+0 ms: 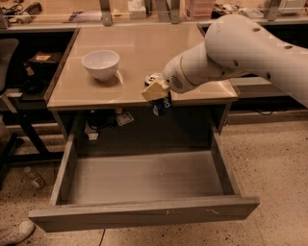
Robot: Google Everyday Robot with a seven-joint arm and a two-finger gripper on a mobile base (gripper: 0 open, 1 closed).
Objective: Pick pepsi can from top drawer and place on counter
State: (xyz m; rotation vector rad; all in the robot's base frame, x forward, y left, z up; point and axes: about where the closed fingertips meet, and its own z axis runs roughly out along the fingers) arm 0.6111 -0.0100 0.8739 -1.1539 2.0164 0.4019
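Note:
The pepsi can [161,102] is a dark blue can with a silver top. It hangs in my gripper [158,92] in front of the counter's front edge, above the back of the top drawer. My white arm reaches in from the right, and a tan finger pad [155,90] covers the can's upper side. The top drawer [144,178] is pulled out wide, its grey floor bare. The counter [144,57] is beige and glossy, directly behind the can.
A white bowl [100,64] stands on the counter's left part. A cluttered bench with metal posts [106,12] runs along the back. Dark items lie under the counter at the left [98,122]. A shoe [14,233] is on the floor at the bottom left.

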